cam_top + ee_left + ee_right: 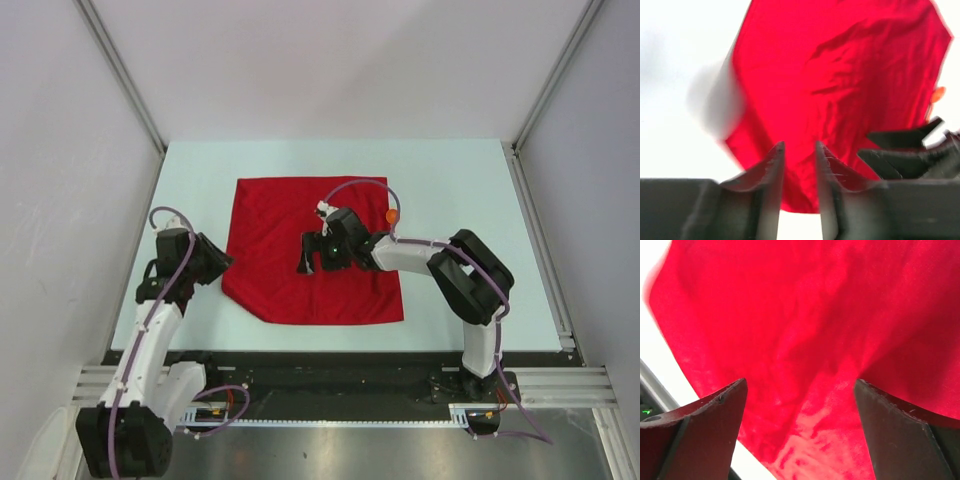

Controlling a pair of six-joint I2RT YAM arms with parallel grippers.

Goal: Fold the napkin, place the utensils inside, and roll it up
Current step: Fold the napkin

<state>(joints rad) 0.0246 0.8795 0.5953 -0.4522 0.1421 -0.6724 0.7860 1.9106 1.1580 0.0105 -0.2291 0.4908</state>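
- Right gripper (800, 432) hangs low over the napkin (270, 215), fingers spread wide with nothing between them; red cloth fills the gap in the wrist view.
- Left gripper (799, 167) shows only a narrow slit between its fingers and holds nothing. In the top view it sits just off the napkin's left edge, tips pointing right toward the cloth.
- Napkin lies spread and unfolded at the middle of the table (200, 180), a rough square with its lower-left corner cut off on a slant, a few soft wrinkles across it.
- Spoon (392, 214) shows as an orange spot at the napkin's upper-right edge, just beside my right arm's cable. I cannot tell how its handle runs.
- What the fold turns on: my right gripper is over the cloth's centre, well apart from any edge, while my left is beside the left edge, so my left is nearer to a hem.
- Right arm reaches left across the napkin from the lower right, elbow bent, wrist tipped down; left arm stands up from the lower left, wrist turned inward.
- I judge folding not yet begun.
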